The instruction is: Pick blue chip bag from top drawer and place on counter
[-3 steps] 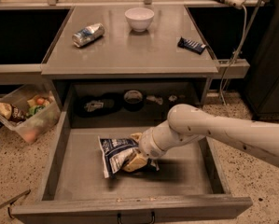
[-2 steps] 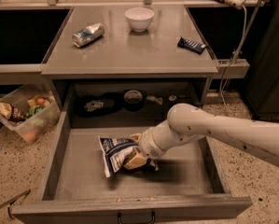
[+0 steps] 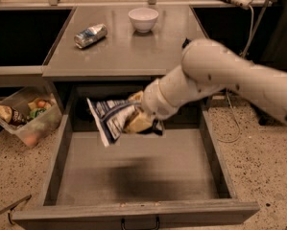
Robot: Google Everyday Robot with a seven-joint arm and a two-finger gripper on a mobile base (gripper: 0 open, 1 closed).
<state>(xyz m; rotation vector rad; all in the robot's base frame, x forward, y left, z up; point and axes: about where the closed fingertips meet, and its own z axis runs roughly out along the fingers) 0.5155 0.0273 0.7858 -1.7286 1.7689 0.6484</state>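
The blue chip bag (image 3: 113, 119), dark blue with white patches and wrinkled, hangs in the air above the open top drawer (image 3: 61, 143), clear of its floor. My gripper (image 3: 139, 120) is shut on the bag's right side, and the white arm reaches in from the right. The bag is just below the front edge of the grey counter (image 3: 133, 51). The drawer's black handle (image 3: 139, 223) shows at the bottom edge.
On the counter lie a silver-blue drink can (image 3: 90, 35) at left and a white bowl (image 3: 143, 19) at the back. A clear bin of snacks (image 3: 24, 116) sits on the floor at left. A cable (image 3: 229, 114) hangs at right.
My gripper has lifted the chip bag off the drawer floor and up toward the counter's front edge. The arm now hides the small dark wrapper on the counter's right.
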